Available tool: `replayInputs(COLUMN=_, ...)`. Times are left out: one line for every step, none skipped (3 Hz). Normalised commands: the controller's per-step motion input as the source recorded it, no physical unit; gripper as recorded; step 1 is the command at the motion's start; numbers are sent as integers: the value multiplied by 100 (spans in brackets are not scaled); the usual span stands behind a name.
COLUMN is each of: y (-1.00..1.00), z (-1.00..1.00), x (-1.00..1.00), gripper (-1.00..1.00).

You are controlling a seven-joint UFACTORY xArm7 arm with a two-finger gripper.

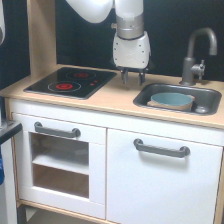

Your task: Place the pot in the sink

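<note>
With the pot (171, 100) resting in the sink (215, 94), the empty, slightly parted gripper (132, 76) needed only a vertical retreat.

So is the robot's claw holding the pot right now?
No, the pot sits inside the sink, while the gripper hangs above the counter beside it with nothing between its fingers.

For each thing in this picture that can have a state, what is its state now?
pot: upright in the sink, lidless
sink: holds the pot
gripper: empty, above the countertop, beside the sink
stovetop: bare, red rings showing
faucet: no water running
cabinet doors: closed
</note>
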Motion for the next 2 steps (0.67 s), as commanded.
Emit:
replayInputs(y=-8, z=25, x=-26, gripper=100)
replayInputs(y=-11, z=23, x=-27, gripper=100)
